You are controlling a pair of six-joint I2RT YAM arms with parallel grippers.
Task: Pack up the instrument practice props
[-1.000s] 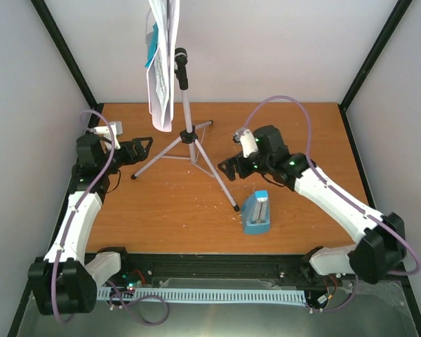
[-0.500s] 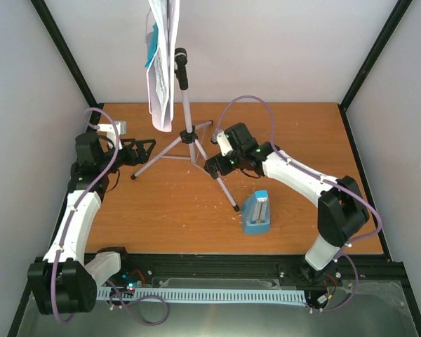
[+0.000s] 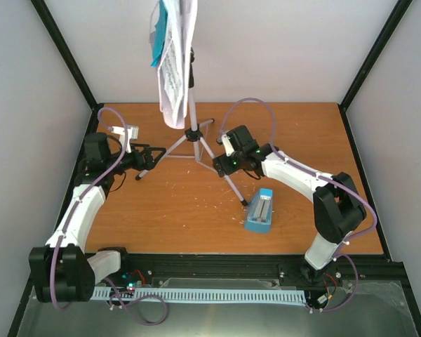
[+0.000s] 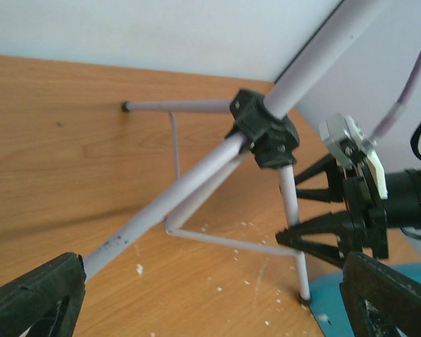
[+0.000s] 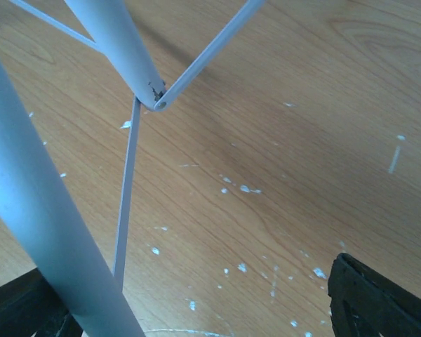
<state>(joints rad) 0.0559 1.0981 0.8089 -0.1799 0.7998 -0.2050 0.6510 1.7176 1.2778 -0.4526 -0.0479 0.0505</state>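
The white music stand (image 3: 194,105) stands on its grey tripod, carrying white and blue music sheets (image 3: 174,63) at the top of the top view. My left gripper (image 3: 149,157) is open, with the tripod's left leg (image 4: 161,207) running between its fingers, close to the left fingertip (image 4: 38,295). My right gripper (image 3: 222,166) is open at the right leg (image 5: 42,210), which passes by its left finger. The light-blue metronome (image 3: 259,210) stands by the right leg's foot. Its blue edge (image 4: 337,319) shows in the left wrist view.
The tripod hub (image 4: 263,130) and thin braces (image 4: 231,242) spread between the two grippers. White specks dot the wooden table (image 3: 168,210). Black frame posts and white walls close in the back and sides.
My right arm came down at the tripod's right leg. My left gripper moved in around the left leg. The stand and its sheets have shifted right, and the metronome has turned slightly.
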